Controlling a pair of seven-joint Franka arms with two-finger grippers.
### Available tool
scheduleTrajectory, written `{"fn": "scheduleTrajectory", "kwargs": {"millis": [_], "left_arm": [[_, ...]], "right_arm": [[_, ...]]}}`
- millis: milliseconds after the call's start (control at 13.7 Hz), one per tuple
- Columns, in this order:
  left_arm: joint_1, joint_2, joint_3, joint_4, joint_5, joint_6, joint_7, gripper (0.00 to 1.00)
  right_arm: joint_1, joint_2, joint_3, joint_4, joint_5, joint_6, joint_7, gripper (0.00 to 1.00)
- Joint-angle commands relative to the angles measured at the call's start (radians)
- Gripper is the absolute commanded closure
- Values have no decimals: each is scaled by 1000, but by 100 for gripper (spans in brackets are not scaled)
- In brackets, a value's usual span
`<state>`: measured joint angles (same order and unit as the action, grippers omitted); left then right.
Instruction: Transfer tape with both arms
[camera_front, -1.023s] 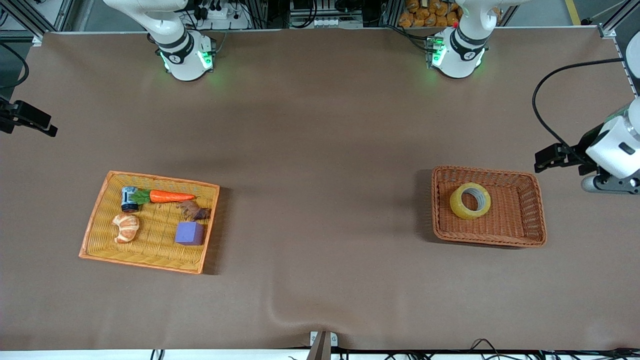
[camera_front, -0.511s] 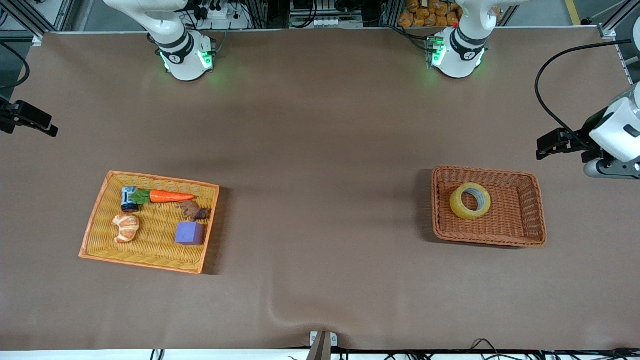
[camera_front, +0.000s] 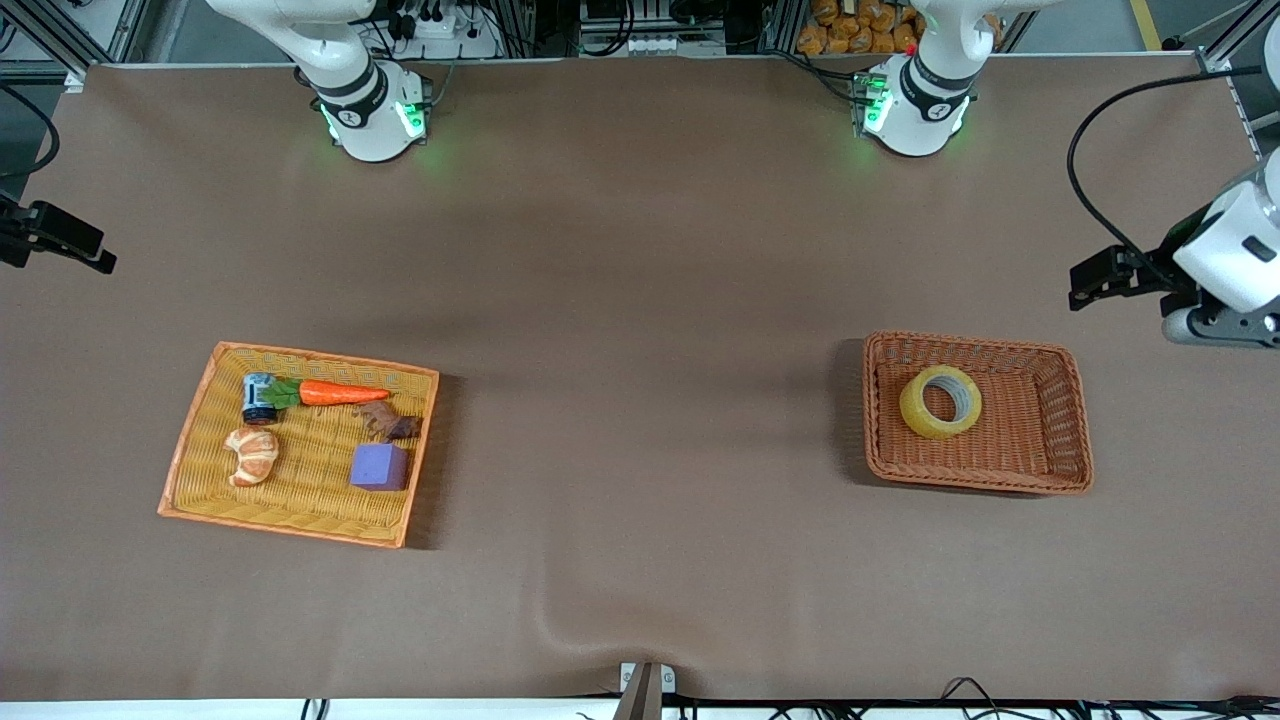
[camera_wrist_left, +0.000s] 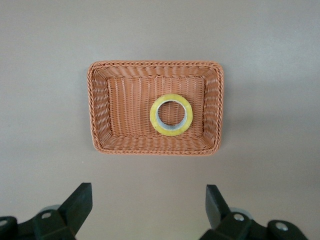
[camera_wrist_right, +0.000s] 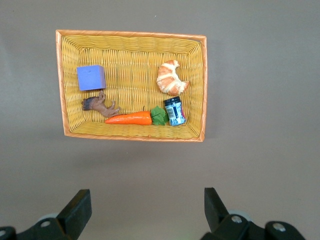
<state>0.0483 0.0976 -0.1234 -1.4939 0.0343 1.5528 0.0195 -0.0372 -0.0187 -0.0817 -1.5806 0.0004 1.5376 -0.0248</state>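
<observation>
On the counter (camera_front: 640, 280), toward our right arm's end, the yellow tray (camera_front: 190, 455) holds a carrot (camera_front: 342, 393), croissant (camera_front: 252, 455), purple block (camera_front: 379, 466), small can (camera_front: 259, 398) and a brown figure (camera_front: 388, 422). Our right hand (camera_wrist_right: 145, 210) waits above it, fingers apart. The tape (camera_front: 940, 401) lies flat in the brown basket (camera_front: 1062, 420). Our left hand (camera_wrist_left: 149, 207), fingers spread and holding nothing, has risen and drawn back from beside that basket over the last second.
</observation>
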Motion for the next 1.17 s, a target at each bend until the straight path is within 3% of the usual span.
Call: {"fn": "scheduleTrajectory", "kwargs": {"millis": [0, 365, 731, 1096], "left_arm": [[-28, -58, 34, -29, 1, -19, 23, 0], [-47, -134, 38, -78, 1, -51, -1, 0], [-106, -128, 91, -68, 16, -53, -1, 0], [-110, -125, 91, -55, 15, -56, 0, 0]], "right_arm": [[-18, -1, 14, 11, 13, -8, -1, 0], [-17, -1, 13, 25, 15, -8, 0, 0], [-26, 2, 13, 22, 15, -10, -3, 0], [-18, 11, 13, 19, 15, -10, 0, 0]]}}
